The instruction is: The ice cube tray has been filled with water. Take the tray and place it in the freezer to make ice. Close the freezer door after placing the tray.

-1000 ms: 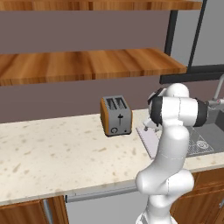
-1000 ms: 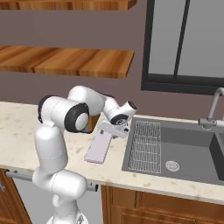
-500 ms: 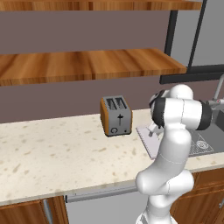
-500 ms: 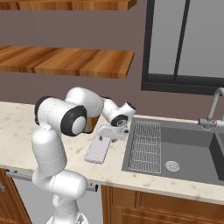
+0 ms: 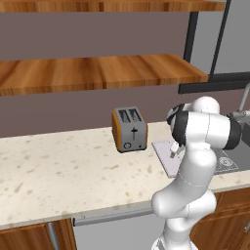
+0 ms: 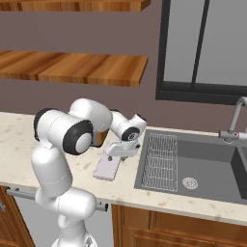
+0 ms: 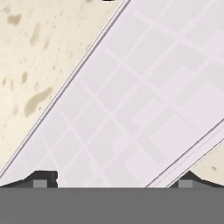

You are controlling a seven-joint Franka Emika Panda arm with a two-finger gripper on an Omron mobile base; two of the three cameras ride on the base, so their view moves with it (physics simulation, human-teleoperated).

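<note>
The ice cube tray (image 5: 164, 157) is a thin pale lavender slab lying flat on the counter, between the toaster and the sink. Its far end is under my hand, and its near end (image 6: 106, 170) points at the counter's front edge. My gripper (image 6: 118, 151) hangs low over that far end, pointing down. In the hand view the tray's grid of cells (image 7: 131, 109) lies close below, and the gripper (image 7: 114, 179) stands open, one fingertip near each long edge and nothing held. The freezer and the freezer door are out of view.
An orange-sided steel toaster (image 5: 130, 129) stands on the speckled counter (image 5: 58, 171) just left of the tray. A dark sink (image 6: 202, 166) with a wire rack (image 6: 159, 154) and a faucet (image 6: 234, 123) lies to the right. Wooden shelves (image 5: 97, 71) hang above.
The hand has come down closer to the tray's far end, and the jaws have stayed open. The tray has not moved.
</note>
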